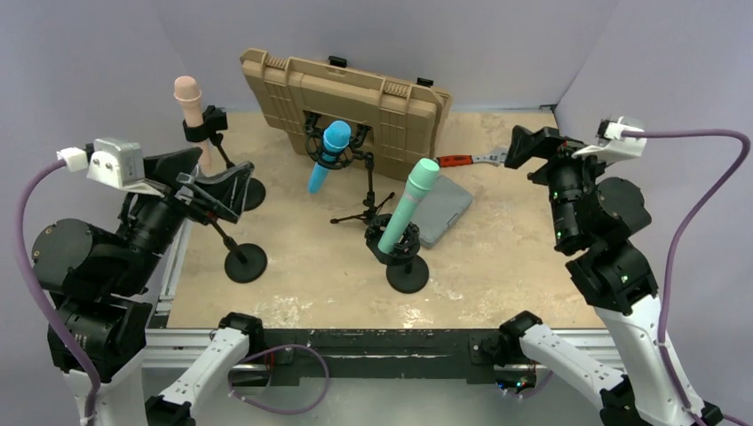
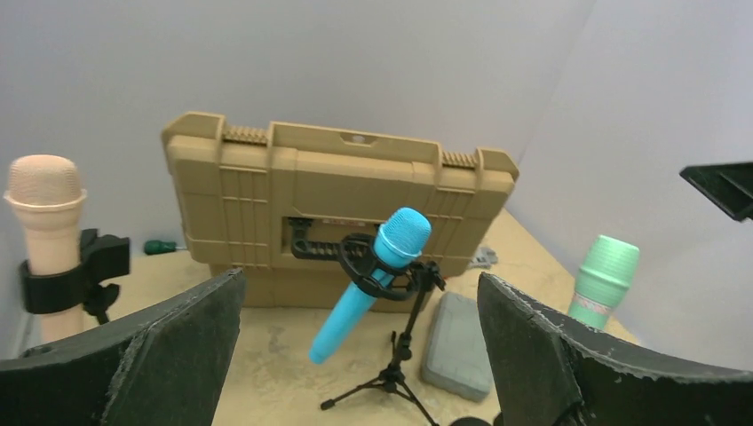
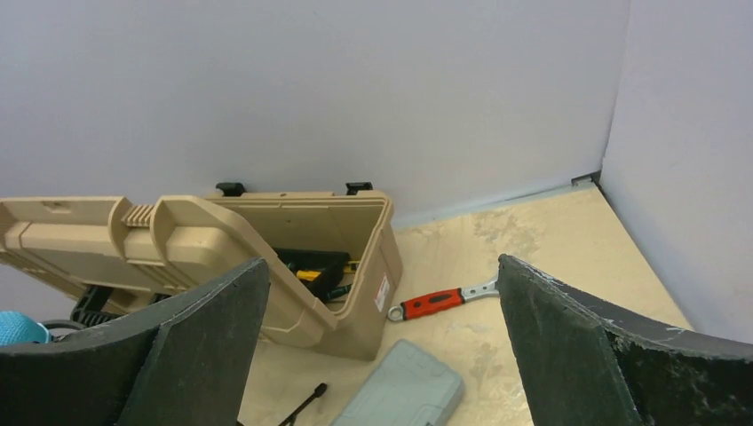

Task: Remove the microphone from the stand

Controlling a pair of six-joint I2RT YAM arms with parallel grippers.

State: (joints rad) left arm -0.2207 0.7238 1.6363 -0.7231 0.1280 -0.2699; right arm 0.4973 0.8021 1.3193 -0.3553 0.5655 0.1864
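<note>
Your left gripper [image 2: 360,355] is hovering spread and empty, facing the blue microphone [image 2: 344,312] tilted in its tripod stand [image 2: 407,342]; your right gripper [image 1: 519,146] is gaping too. Seemingly you are approaching; next, clasp its body.

The top camera looks down over the whole desk [image 1: 515,266] from behind; both wrist cameras sit high, facing the back wall [image 3: 311,89], sharing the tan case [image 2: 337,186].
</note>
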